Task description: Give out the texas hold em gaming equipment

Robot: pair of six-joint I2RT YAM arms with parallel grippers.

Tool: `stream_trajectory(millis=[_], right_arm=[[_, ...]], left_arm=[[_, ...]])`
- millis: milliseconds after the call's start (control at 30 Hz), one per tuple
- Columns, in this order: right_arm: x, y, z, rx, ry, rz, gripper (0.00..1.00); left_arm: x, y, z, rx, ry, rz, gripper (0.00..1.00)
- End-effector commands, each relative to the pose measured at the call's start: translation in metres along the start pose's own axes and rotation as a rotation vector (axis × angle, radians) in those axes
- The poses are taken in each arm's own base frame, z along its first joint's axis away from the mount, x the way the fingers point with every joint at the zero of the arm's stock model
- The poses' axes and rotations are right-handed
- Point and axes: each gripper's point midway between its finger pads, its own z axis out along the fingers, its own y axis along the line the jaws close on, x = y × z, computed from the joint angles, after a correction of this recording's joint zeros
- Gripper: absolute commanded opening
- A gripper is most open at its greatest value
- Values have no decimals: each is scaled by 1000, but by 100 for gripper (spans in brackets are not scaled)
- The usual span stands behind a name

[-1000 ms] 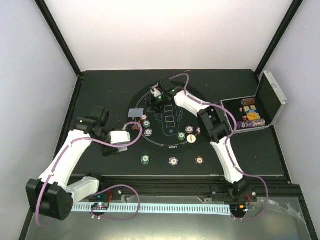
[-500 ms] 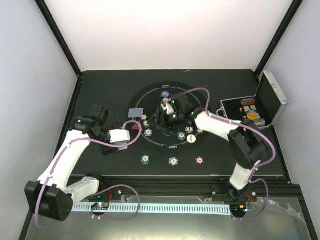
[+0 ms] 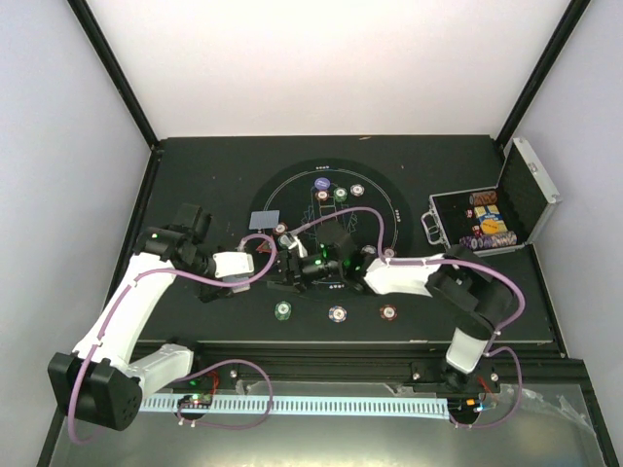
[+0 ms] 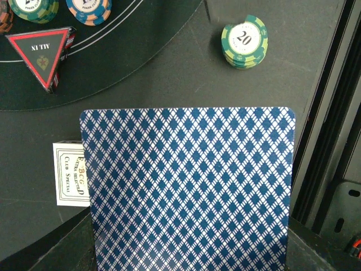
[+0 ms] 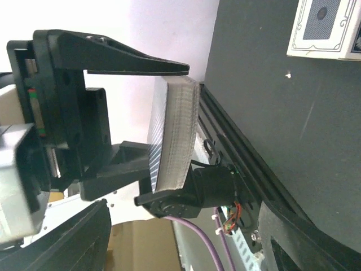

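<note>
Left gripper (image 3: 259, 255): pinching blue diamond-backed playing-card deck (image 4: 189, 189) above black tabletop (image 4: 169, 73), near green striped chip stack (image 4: 244, 40) and red triangle marker (image 4: 42, 53). Right gripper (image 3: 285, 270): fingers spread, empty, facing the deck.

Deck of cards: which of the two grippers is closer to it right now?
Left. The left gripper is shut on the deck of cards; the right gripper is open just to its right, facing it, not touching.
</note>
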Motion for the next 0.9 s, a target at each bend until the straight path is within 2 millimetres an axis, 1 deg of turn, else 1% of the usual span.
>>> stream_trajectory(millis=[0,267,467,700,767,867], right_arm=[[0,22,14,-103,26,-7,73],[5,23,34,-115,64,13,68],[3,21,50,-123,82,36,66],[-5,16,70,-119,99,60,60],[-8,13,74,-120,100,70,56],[-10,10,78,-131,105,90,54]], left_arm=[[-14,1,-14,-6,-59,8,1],[-17,-1,-15,3,-75,15,1],[-18,-1,-17,2,-80,19,2],[-21,-5,-21,8,-96,28,1],[-20,-6,-21,12,-94,30,2],[-19,-7,-22,13,-90,30,2]])
